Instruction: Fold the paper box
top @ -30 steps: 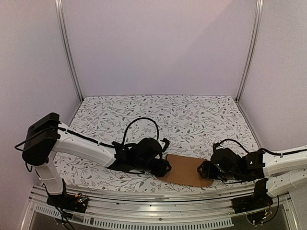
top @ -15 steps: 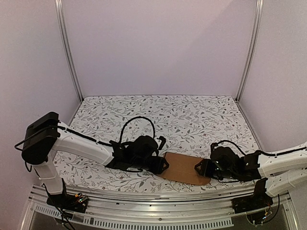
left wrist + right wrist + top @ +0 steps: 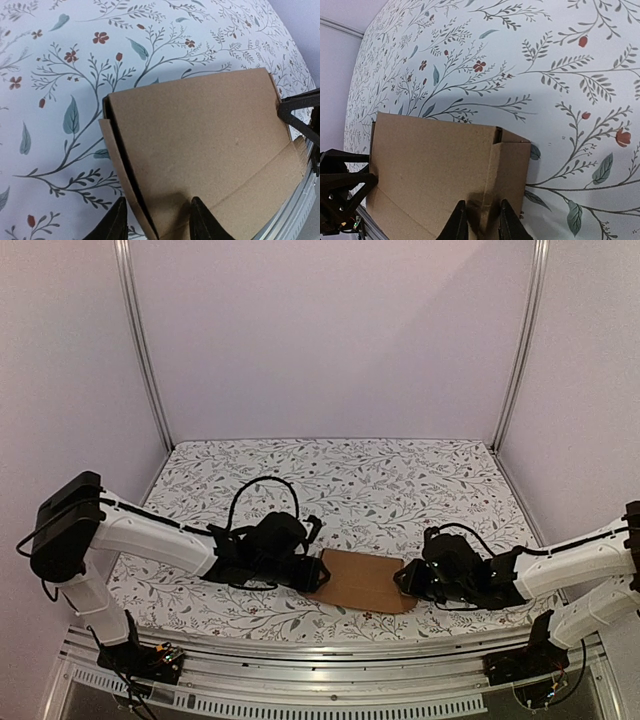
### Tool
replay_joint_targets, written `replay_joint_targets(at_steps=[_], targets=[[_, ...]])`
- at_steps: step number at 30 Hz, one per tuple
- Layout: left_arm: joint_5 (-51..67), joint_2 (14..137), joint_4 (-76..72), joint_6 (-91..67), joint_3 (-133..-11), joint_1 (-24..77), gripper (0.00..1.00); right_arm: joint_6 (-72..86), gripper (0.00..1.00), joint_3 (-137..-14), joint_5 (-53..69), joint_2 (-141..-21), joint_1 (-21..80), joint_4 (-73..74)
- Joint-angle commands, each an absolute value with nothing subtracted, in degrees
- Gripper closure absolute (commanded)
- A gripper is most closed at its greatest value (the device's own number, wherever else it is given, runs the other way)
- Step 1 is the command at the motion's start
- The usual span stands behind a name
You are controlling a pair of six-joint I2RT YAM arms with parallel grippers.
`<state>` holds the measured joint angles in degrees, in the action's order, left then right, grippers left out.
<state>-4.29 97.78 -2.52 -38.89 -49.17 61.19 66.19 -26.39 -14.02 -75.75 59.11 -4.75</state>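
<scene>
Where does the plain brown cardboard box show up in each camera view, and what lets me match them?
Top external: the plain brown cardboard paper box lies low centre, between the left claw and the right claw.
Left wrist: it fills the centre and right.
Right wrist: it fills the lower left.
Shared landmark: the floral-printed table cover beneath it.

Table (image 3: 400, 480): top fully covered by a white cloth (image 3: 60, 60) printed with grey-green leafy sprigs and small red flowers. Metal rail (image 3: 300, 650) runs along the near edge.

One item on the cloth: paper box (image 3: 360, 581), plain brown cardboard, partly folded up, sitting close to the near edge about mid-width. Its layers gape slightly at the left end. The right end shows a folded panel with a small step. No markings.
</scene>
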Motion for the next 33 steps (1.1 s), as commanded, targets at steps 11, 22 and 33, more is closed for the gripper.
replay_joint_targets(at_steps=[11,22,33], targets=[[-3.5,87.2,3.6,-39.3,-42.0,55.4,0.52,61.9,1.00,-34.6,-7.5,-89.8,57.1,-8.8],[-2.0,82.2,3.9,-41.1,-38.5,52.5,0.28,59.1,1.00,-35.6,-7.1,-91.3,55.9,-8.7],[8.0,80.2,-10.1,-48.4,-30.5,48.7,0.06,58.9,1.00,-34.3,-8.5,-90.8,56.0,-8.7]])
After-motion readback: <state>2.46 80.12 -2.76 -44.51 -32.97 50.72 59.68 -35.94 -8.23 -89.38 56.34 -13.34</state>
